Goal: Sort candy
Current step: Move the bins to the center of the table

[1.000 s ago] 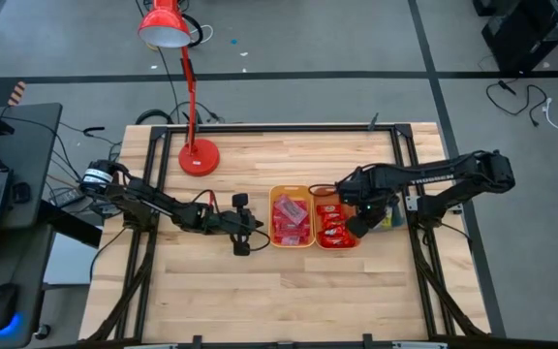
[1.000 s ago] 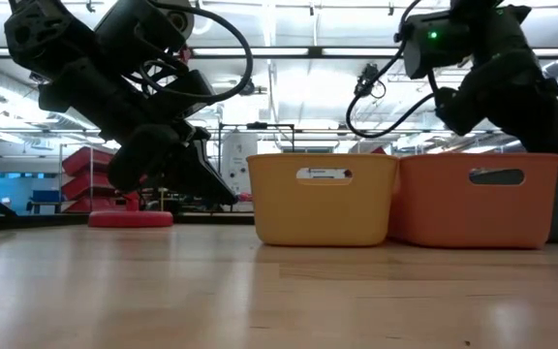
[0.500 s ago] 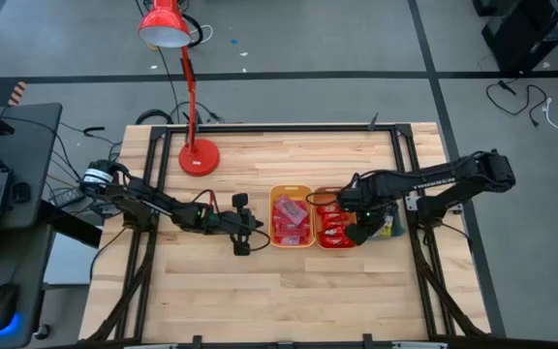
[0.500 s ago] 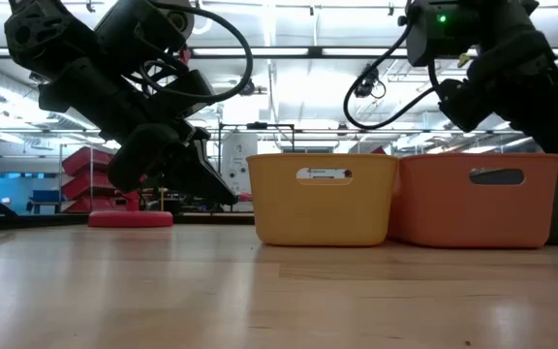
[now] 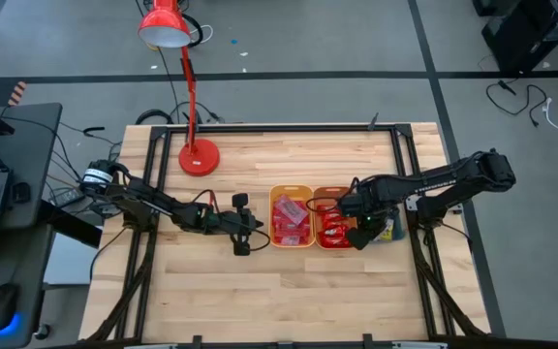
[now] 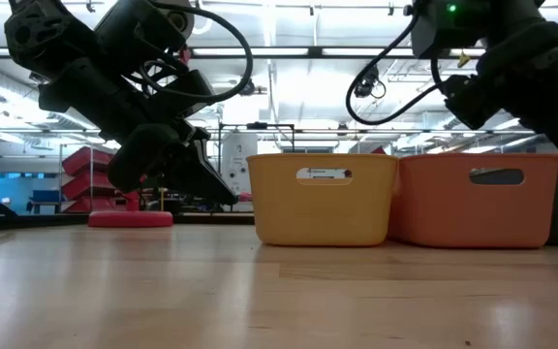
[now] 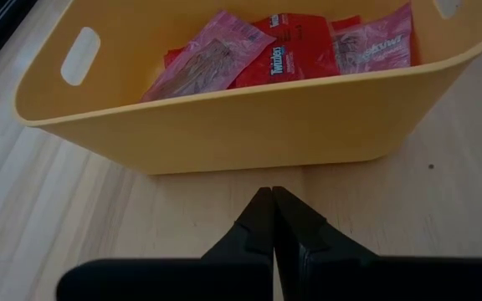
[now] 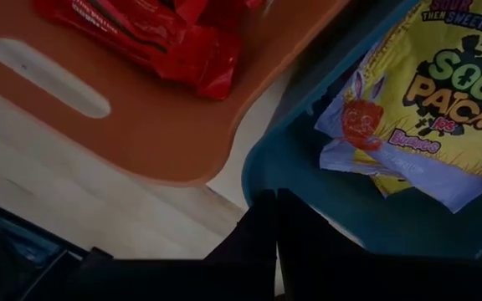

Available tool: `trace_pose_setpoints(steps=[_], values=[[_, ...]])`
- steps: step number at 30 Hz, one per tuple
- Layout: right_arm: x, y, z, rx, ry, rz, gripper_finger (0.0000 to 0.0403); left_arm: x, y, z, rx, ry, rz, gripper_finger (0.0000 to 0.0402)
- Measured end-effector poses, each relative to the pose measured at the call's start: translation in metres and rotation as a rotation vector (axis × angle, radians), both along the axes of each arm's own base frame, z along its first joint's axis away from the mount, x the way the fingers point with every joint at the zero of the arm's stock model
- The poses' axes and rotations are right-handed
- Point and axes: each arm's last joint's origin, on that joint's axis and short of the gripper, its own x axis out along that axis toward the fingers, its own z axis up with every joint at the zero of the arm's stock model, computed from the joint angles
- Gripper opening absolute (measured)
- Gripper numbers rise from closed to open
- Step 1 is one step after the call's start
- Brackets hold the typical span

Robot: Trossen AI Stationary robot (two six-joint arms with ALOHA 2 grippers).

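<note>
A wooden table [image 5: 260, 291] held 3 small trays side by side: a yellow tray [image 5: 291, 216], an orange tray [image 5: 333, 225] and a teal tray [image 8: 308, 180]. The candy [image 7: 287, 52] was all in the trays: pink and red packets in the yellow tray, red wrappers [image 8: 153, 33] in the orange tray, and a yellow packet [image 8: 421, 109] in the teal one.

The left gripper [image 5: 241, 225] rested low beside the yellow tray, jaws pressed together and empty. The right gripper [image 5: 361, 233] hung over the seam between the orange and teal trays, jaws also pressed together, holding nothing.

The packets looked light, thin and crinkly, likely slippery. A pinch on a raised crimped edge or corner would probably hold better than on the flat face.
</note>
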Motion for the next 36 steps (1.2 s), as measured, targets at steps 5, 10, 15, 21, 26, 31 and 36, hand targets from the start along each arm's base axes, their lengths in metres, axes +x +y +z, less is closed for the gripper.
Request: trace_pose_setpoints(steps=[5, 10, 15, 21, 26, 31, 36], values=[[0.0008, 0.0030, 0.0000, 0.005, -0.007, 0.000, 0.0000, 0.0000, 0.0000, 0.0000, 0.000, 0.000, 0.000, 0.0000], [0.0040, 0.0059, 0.0002, 0.024, -0.041, 0.004, 0.0000, 0.0000, 0.0000, 0.0000, 0.000, 0.000, 0.000, 0.0000], [0.0035, 0.0063, 0.0002, 0.027, -0.036, 0.005, 0.0000, 0.0000, 0.0001, -0.0001, 0.000, 0.000, 0.001, 0.0000], [0.0030, 0.0063, 0.0002, 0.028, -0.030, 0.004, 0.0000, 0.0000, 0.0000, 0.0000, 0.000, 0.000, 0.000, 0.0000], [0.0028, 0.0067, 0.0004, 0.042, -0.022, -0.009, 0.0000, 0.0000, 0.0000, 0.0000, -0.001, 0.000, 0.000, 0.0000], [0.0021, 0.0068, 0.0006, 0.048, -0.014, -0.009, 0.0000, 0.0000, 0.0000, -0.0001, -0.001, 0.000, 0.000, 0.0000], [0.0016, 0.0068, 0.0006, 0.047, -0.008, -0.009, 0.0000, 0.0000, 0.0000, -0.0001, -0.001, 0.000, 0.000, 0.0000]])
